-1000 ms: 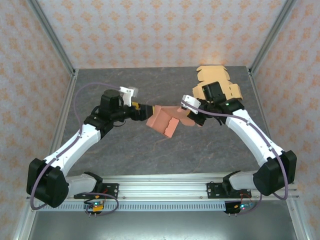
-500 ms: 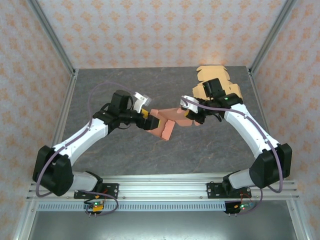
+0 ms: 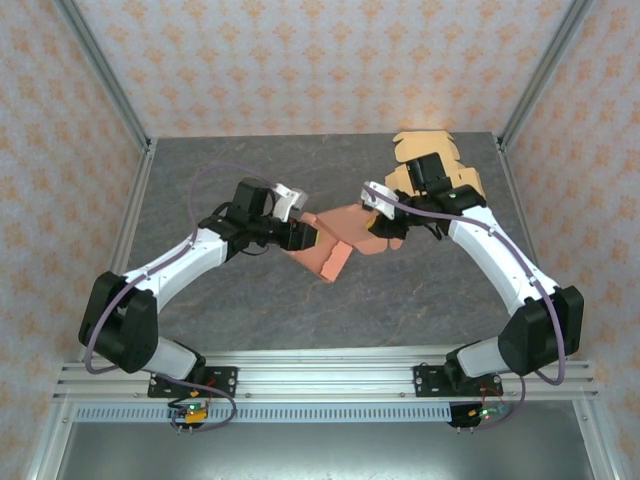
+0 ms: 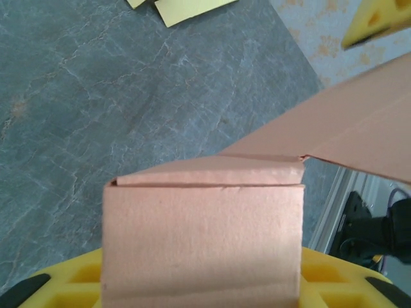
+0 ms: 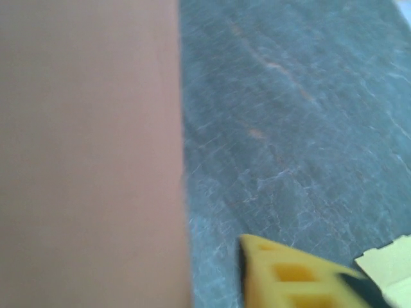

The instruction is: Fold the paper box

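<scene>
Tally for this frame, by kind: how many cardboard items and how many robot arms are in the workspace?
Pink part-folded paper box: 1
Tan pile of flat cardboard: 1 (the sheets in it cannot be counted)
Robot arms: 2, the left arm and the right arm
Total: 4

Left gripper (image 3: 303, 238), right gripper (image 3: 375, 220), perhaps ajar
</scene>
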Robot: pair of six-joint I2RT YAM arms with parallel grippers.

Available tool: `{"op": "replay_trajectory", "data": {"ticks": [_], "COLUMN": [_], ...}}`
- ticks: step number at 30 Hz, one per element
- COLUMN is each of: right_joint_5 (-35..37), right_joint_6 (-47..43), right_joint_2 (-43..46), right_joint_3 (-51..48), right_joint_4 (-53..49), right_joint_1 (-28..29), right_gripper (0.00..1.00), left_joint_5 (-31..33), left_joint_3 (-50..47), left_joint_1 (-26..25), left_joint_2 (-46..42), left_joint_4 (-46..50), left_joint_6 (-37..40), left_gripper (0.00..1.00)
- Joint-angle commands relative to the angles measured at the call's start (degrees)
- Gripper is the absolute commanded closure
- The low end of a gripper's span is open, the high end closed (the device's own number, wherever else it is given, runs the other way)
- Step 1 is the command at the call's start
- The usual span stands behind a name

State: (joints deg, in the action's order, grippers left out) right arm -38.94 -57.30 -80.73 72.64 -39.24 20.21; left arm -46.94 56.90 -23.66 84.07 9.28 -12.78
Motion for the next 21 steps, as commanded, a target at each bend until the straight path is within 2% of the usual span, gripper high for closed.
{"op": "replay_trajectory", "data": {"ticks": [1,3,9,11,14,16,21], "right_joint_5": [1.4,1.0,1.9,4.2,4.5,0.7,3.2], "right_joint_6": [14.1,20.8,40.1,45.4,47.9,47.9,68.8], "right_joint_2": [3.1,6.0,11.6,13.4,17.0,18.8,20.0], "right_joint_3": [-4.2,-8.6,-18.7,-21.4,-24.6,-26.6,-33.5], "right_joint_4": [13.7,22.0,39.9,44.3,45.9,45.7,51.4], "right_joint_1": [-0.3,-0.8,-6.9,-7.9,-8.3,-8.3,-7.9], "right_gripper": [0.52,0.43,0.38,0.31,0.27,0.27,0.31], "left_joint_5": [2.5,6.2,13.0,13.5,15.6,16.7,18.4], "left_joint_3": [0.4,0.4,2.0,2.5,2.5,2.6,1.1], "left_joint_1": [-0.3,-0.2,0.4,0.5,0.9,1.4,1.8], "left_joint_2": [0.5,0.5,2.7,3.5,4.1,4.1,2.1], "left_joint_4": [-6.7,-8.2,-9.2,-9.3,-9.7,-9.4,-13.5], "left_joint_6": [-8.1,-11.6,-19.6,-20.9,-23.5,-25.6,-30.6], "left_gripper": [0.65,0.65,0.63,0.63,0.63,0.63,0.63]}}
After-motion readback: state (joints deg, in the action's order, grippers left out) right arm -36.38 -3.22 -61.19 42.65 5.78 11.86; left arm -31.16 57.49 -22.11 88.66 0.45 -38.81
